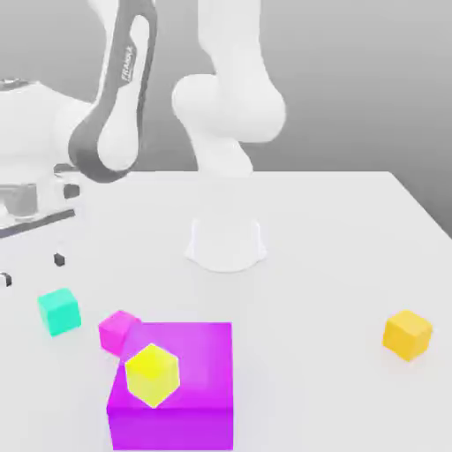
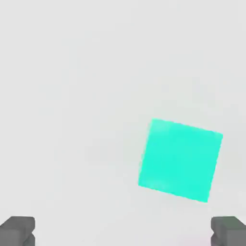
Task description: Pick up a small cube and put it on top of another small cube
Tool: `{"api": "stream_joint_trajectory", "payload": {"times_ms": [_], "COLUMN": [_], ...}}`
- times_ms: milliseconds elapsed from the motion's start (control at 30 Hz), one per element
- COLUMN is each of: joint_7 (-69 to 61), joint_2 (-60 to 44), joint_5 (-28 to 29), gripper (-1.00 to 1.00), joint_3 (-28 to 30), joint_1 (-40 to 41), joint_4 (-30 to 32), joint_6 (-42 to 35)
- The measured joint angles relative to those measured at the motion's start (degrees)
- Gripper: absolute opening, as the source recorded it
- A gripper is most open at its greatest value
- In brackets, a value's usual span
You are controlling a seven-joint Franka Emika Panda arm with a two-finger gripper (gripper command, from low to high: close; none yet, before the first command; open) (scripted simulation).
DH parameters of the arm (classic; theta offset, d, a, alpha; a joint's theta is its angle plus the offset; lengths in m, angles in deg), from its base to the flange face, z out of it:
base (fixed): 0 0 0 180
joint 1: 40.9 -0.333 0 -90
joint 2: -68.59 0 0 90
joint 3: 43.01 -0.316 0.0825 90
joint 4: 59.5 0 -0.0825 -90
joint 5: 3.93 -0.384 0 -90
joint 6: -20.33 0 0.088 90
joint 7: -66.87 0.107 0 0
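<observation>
Tabletop (image 1: 335,229) carries everything, white and broad. Largest on it is the purple block (image 1: 172,388) with a yellow cube (image 1: 152,375) sitting on top; an orange-yellow cube (image 1: 407,335) lies well apart toward the exterior view's right. The magenta cube (image 1: 116,330) touches the block's far corner, and the teal cube (image 1: 59,311) sits near it on the exterior view's left. The teal cube is not stacked yet: grasp, lift and placement all remain. The hand view looks straight down on the teal cube (image 2: 180,160), with the claw (image 2: 123,231) spread wide and holding nothing; the exterior view gives the target's position.
</observation>
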Motion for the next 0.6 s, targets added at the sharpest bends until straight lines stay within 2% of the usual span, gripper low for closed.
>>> {"api": "stream_joint_trajectory", "payload": {"times_ms": [200, 233, 433, 600], "joint_7": [-0.64, -0.81, -0.91, 0.58], "joint_2": [-11.89, -13.79, -14.75, -7.32], "joint_5": [-3.50, -3.72, -3.85, -1.91], "gripper": [0.00, -1.00, -1.00, -1.00], "joint_3": [-2.53, -3.10, -3.37, -2.00], "joint_1": [1.43, 1.94, 2.19, 1.28], "joint_4": [-1.28, -1.60, -1.77, -0.47], "joint_6": [9.62, 11.20, 12.17, 5.96]}}
